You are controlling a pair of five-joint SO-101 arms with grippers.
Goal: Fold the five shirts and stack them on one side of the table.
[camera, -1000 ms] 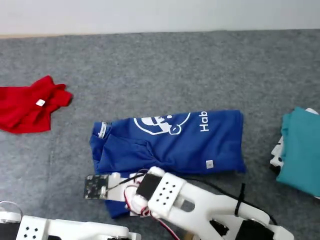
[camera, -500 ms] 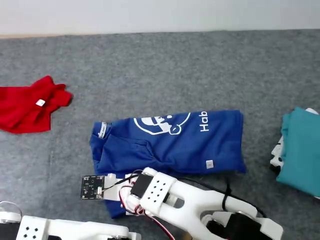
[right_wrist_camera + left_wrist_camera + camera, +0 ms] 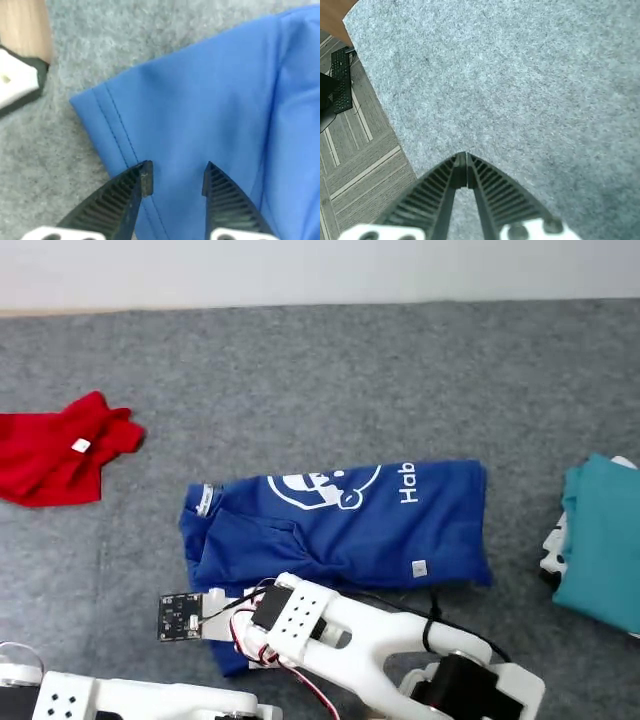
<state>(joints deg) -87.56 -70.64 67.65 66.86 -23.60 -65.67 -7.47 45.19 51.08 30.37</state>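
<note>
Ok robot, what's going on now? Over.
Left gripper shut over grey mat. Right gripper open over edge of blue shirt. Red shirt lies apart.

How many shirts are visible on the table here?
3 clear: red shirt crumpled at the left, blue shirt in the middle, teal shirt at the right edge. A white piece beside the teal one may be a fourth.

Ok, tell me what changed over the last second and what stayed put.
The right arm slid leftward in the high view along the blue shirt's near edge. Its claw is open over the hemmed fabric and grips nothing. The blue shirt, red shirt, teal shirt and left arm stayed put.
</note>
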